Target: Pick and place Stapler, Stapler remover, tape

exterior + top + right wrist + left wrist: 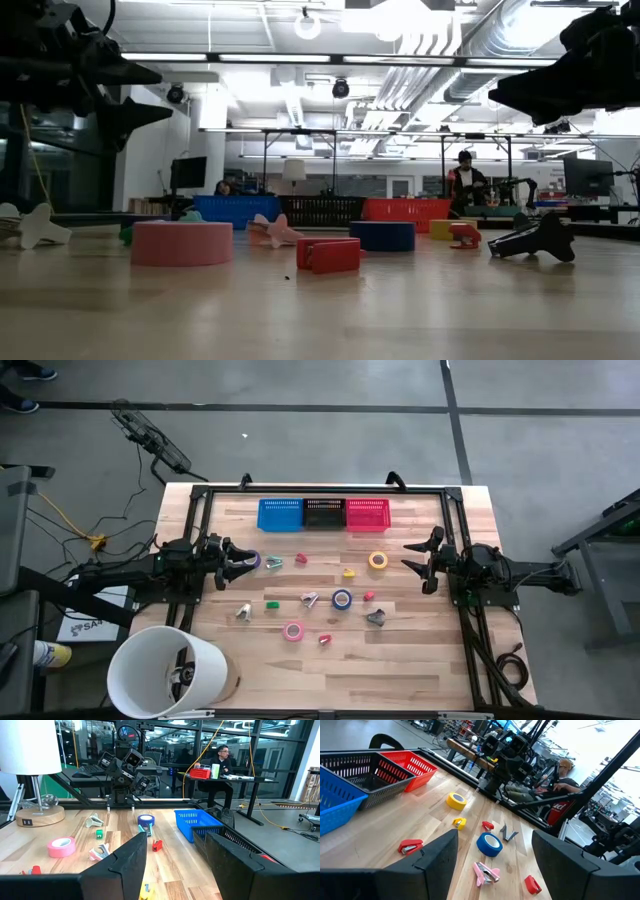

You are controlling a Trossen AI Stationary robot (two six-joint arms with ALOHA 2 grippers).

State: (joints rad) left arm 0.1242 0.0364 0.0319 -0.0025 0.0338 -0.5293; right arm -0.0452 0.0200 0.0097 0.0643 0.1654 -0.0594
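Left gripper [243,563]: we find it at the table's left edge, fingers spread wide and holding nothing; the purple tape roll [252,560] lies just beside its tips, possibly between them, which we cannot settle from above.
Bins: blue basket [279,513], black basket [324,512] and red basket [367,513] stand touching in a row at the far edge; no item is visible in them.
Small items, left half: a green and silver piece [273,562], a red stapler [302,558], a pale remover [243,611] and a green piece [271,602] lie apart on the wood.
Pink tape roll [293,630]: flat, near the front, with a red stapler [326,639] just beside it.
Blue tape roll [342,599]: flat at the table's centre, with a pink remover [310,598] near it.
Yellow tape roll [378,560]: flat, nearer the right arm, close to a small yellow piece [349,572].
Dark remover [376,617]: right of centre, with a small red piece [368,596] near it.
Right gripper [418,558]: at the right edge, fingers wide apart, empty, raised off the table.
Step in hand: we judge this the start of the first pick; nothing is sorted yet.
Next move: we judge the left gripper must settle over the purple roll, straddle its wall, close, then carry it to a basket.
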